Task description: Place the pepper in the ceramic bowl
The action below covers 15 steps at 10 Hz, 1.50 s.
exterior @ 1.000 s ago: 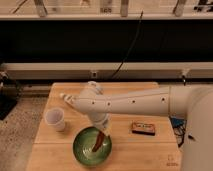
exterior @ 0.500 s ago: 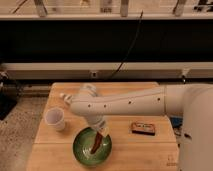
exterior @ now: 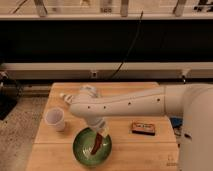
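The dark red pepper (exterior: 96,145) is tilted, being let go by my gripper (exterior: 101,132), its lower end inside the green ceramic bowl (exterior: 80,150) near the bowl's middle. The bowl sits at the front of the wooden table (exterior: 135,155). My gripper is right above the bowl's far right part, opening at the pepper's upper end. My white arm reaches in from the right and hides part of the table behind the bowl.
A small white cup (exterior: 55,119) stands left of the bowl. A flat brown-orange packet (exterior: 145,128) lies to the bowl's right. A dark wall with a cable rises behind the table. The floor drops off on the left.
My gripper has sunk slightly with the pepper, bringing its lower end deeper into the bowl. Cup and packet have not moved.
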Available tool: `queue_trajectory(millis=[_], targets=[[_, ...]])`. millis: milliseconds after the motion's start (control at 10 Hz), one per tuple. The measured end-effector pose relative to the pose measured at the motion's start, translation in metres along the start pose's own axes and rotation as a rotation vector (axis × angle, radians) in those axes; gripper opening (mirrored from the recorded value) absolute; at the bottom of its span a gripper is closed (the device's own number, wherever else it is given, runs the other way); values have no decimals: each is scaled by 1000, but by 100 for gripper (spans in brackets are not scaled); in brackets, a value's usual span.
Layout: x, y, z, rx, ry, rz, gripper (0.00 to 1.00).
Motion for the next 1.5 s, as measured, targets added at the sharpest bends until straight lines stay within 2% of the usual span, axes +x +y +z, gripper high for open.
queue_trajectory(millis=[200,300,500,600,700,900,1200,1400,1500], targets=[[-1,0,0,1,2,-17,55],[0,0,0,2,5,-20,58],[-1,1,0,4,9,-36,53],[-1,2,1,6,14,-49,43],[-1,2,0,7,14,-55,41],[-1,2,0,7,17,-57,40],[-1,4,1,8,23,-73,49],[-1,4,0,9,28,-88,37],[-1,4,0,9,30,-92,34]])
